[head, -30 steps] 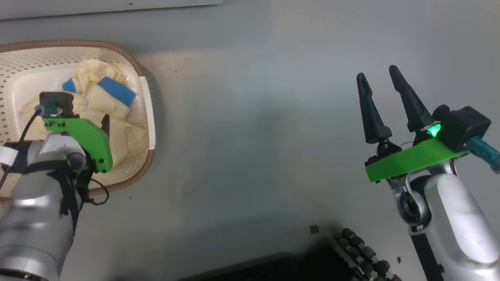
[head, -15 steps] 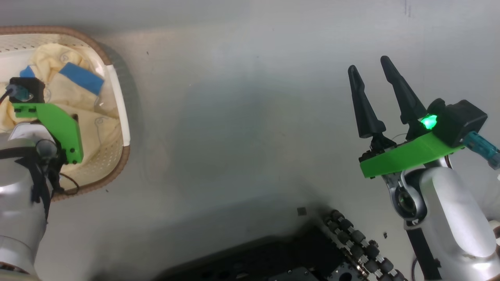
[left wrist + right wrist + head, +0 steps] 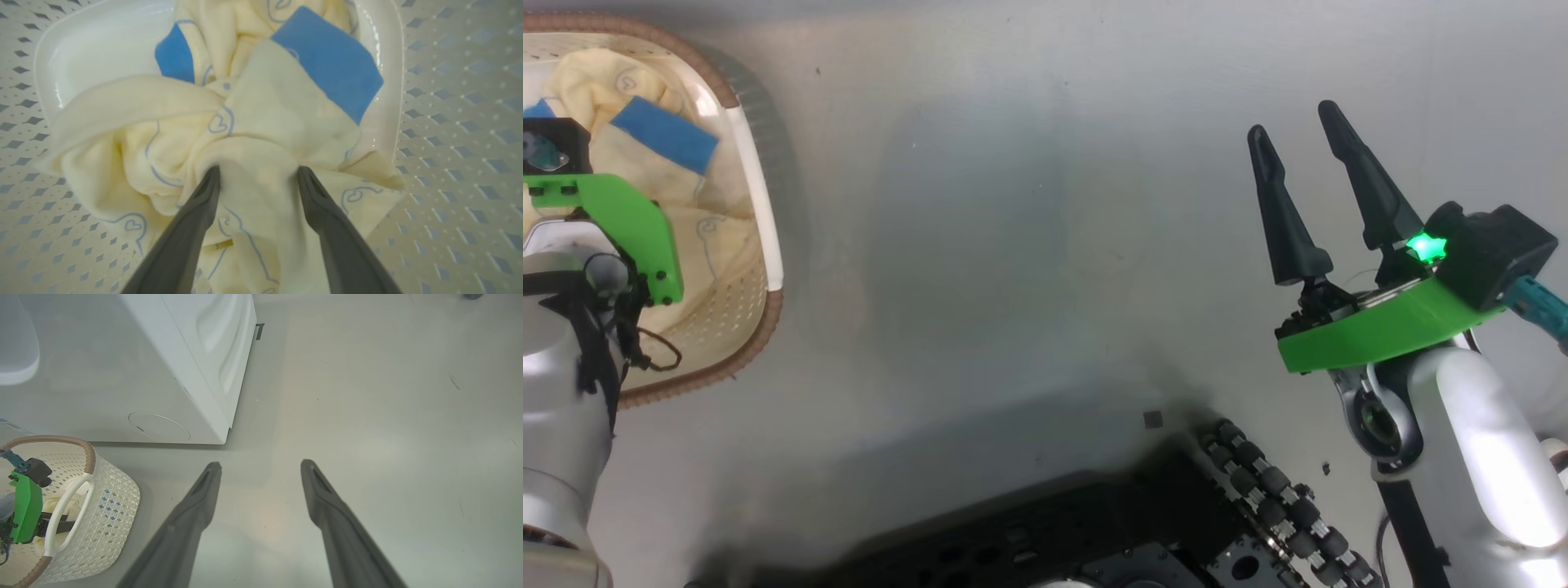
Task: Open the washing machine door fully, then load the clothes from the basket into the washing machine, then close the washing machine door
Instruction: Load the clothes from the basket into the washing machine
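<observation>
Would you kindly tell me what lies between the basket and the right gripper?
Bare grey floor runs from the basket to the right gripper, seen in the head view.

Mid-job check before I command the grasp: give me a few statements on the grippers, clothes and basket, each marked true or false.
1. The clothes lie inside the basket. True.
2. The left gripper is shut on a blue cuff. False: its jaws stand open astride a fold of the clothes, and the blue cuffs lie beyond the fingertips.
3. The right gripper is open and empty over the floor. True.
4. The basket is tipped on its side. False: it stands upright on the floor next to the washing machine.
</observation>
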`<state>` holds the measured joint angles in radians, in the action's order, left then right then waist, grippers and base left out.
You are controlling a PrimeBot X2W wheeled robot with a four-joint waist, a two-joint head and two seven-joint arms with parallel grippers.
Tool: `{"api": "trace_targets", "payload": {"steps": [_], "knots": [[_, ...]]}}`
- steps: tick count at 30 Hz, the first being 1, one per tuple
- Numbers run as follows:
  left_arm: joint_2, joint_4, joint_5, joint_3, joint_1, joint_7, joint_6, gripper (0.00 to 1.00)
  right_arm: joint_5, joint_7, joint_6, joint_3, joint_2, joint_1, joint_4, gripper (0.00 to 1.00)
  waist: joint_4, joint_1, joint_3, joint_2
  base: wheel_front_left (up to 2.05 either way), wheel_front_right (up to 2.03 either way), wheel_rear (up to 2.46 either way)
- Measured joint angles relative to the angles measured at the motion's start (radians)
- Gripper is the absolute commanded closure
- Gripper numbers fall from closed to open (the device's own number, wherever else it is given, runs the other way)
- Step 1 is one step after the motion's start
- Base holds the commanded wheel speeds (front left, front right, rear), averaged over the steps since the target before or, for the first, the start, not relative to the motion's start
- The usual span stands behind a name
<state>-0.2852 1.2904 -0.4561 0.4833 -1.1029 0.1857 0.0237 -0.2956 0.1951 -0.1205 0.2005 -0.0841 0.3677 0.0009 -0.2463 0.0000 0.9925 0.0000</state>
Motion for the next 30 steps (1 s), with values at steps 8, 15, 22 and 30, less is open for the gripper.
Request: {"api": "trace_targets", "payload": {"steps": [8,15,22,30], "knots": [[0.022,0.002,0.0,0.008,0.001,-0.013,0.002,1.0,0.007,-0.016,0.0,-0.007,0.002,-0.022,-0.023,0.0,0.007,0.0,-0.005,0.0,0.0,0.0,0.0],[0.049,0.003,-0.031,-0.001,0.015,-0.049,0.012,1.0,0.007,-0.009,0.0,-0.001,0.003,0.0,0.0,0.0,0.009,0.0001,-0.045,0.0,0.0,0.0,0.0],[0.078,0.005,-0.047,0.001,0.093,-0.126,0.038,1.0,0.007,0.0,0.0,0.008,0.003,0.012,0.047,0.0,0.024,0.0,-0.157,0.0,0.0,0.0,0.0],[0.1,0.005,-0.047,0.018,0.166,-0.262,0.065,1.0,0.003,0.005,0.0,0.002,0.0,0.007,0.082,0.0,0.047,0.0,-0.312,0.0,0.0,0.0,0.0]]}}
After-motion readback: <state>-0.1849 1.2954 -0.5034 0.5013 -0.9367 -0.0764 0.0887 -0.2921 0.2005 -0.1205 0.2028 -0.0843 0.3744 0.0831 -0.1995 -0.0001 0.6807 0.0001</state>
